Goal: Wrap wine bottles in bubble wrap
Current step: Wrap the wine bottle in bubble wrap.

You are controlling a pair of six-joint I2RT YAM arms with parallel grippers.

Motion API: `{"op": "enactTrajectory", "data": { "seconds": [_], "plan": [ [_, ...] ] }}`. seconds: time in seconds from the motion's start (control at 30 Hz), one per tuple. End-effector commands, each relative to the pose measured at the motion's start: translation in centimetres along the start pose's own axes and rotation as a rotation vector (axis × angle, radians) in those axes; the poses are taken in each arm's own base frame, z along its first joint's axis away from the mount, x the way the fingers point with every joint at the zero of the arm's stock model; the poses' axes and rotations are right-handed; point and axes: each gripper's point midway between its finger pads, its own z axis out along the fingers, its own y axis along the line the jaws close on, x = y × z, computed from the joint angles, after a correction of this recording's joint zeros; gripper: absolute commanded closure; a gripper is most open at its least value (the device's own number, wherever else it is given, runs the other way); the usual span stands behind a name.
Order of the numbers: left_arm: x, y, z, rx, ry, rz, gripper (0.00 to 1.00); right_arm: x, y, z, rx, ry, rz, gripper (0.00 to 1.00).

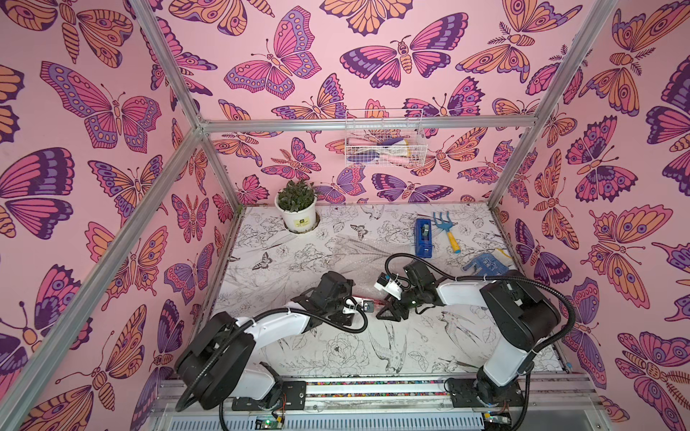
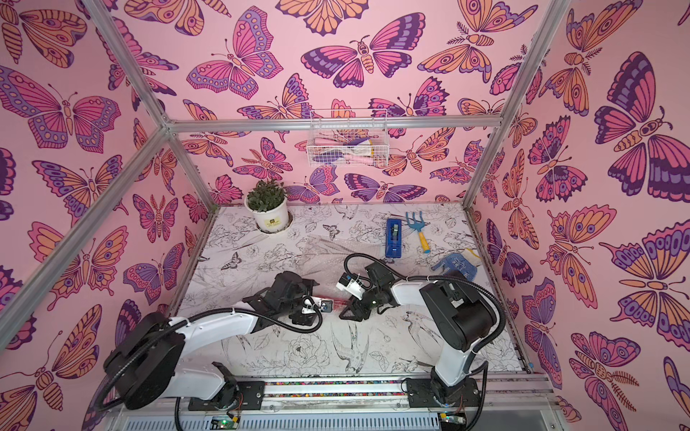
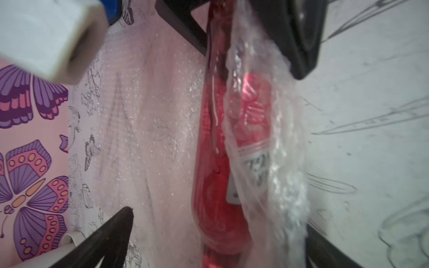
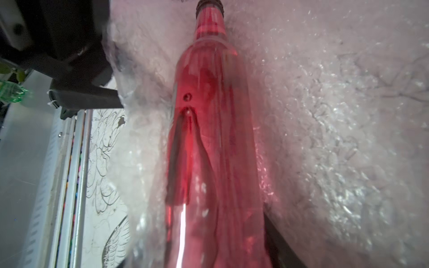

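Observation:
The wine bottle [image 4: 209, 139] lies on its side on the bubble wrap [image 1: 354, 257], red liquid inside and its dark cap [image 4: 209, 4] pointing at the left arm. In both top views only a red sliver of the bottle [image 1: 376, 300] [image 2: 338, 302] shows between the two grippers. One edge of the bubble wrap [image 3: 267, 139] is folded up over the bottle's side. My right gripper [image 4: 216, 255] is shut on the bottle's base end, one dark finger [image 4: 278, 243] showing and the other hidden by wrap. My left gripper [image 3: 218, 218] stands open around the neck end, its fingers [image 3: 111, 232] apart from the glass.
A potted plant [image 1: 297, 214] stands at the back left. A blue tape dispenser [image 1: 422, 239], a blue garden fork [image 1: 448, 231] and a blue glove [image 1: 483, 263] lie at the back right. A wire basket [image 1: 382, 147] hangs on the back wall.

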Motion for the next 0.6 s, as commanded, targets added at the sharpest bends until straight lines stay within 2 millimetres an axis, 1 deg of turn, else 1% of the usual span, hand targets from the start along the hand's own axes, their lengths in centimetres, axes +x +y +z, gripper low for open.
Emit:
{"op": "enactTrajectory", "data": {
  "seconds": [0.0,0.07,0.13,0.2,0.33,0.4,0.43,0.47,0.5,0.57],
  "plan": [
    [-1.0,2.7,1.6,-0.112,-0.015,0.056,0.00,0.2,1.7,-0.1,-0.113,0.021,0.037,1.00],
    [-1.1,2.0,2.7,-0.077,-0.015,0.070,0.01,0.0,1.5,-0.1,-0.111,0.021,0.034,1.00],
    [-0.9,1.2,3.5,-0.045,-0.009,0.078,0.06,-0.2,1.4,-0.2,-0.110,0.014,0.033,1.00],
    [-0.6,0.3,3.9,-0.008,-0.004,0.078,0.12,-0.5,1.2,-0.4,-0.110,0.005,0.033,1.00],
    [0.1,-1.8,3.9,0.097,0.026,0.054,0.28,-0.7,1.0,-0.5,-0.101,0.001,0.022,1.00],
    [0.6,-2.7,3.9,0.134,0.043,0.046,0.38,-0.8,0.8,-0.5,-0.092,-0.003,0.019,0.99],
    [0.8,-3.0,3.8,0.151,0.053,0.043,0.44,-0.7,0.8,-0.5,-0.088,-0.004,0.018,0.96],
    [1.1,-3.5,3.9,0.172,0.064,0.038,0.48,-0.7,0.6,-0.5,-0.076,-0.005,0.020,0.90],
    [1.3,-3.8,3.9,0.188,0.073,0.037,0.52,-0.9,0.5,-0.6,-0.067,-0.009,0.018,0.83],
    [1.6,-4.3,3.9,0.221,0.093,0.026,0.59,-1.2,0.2,-0.9,-0.032,-0.030,0.008,0.67]
  ]
}}
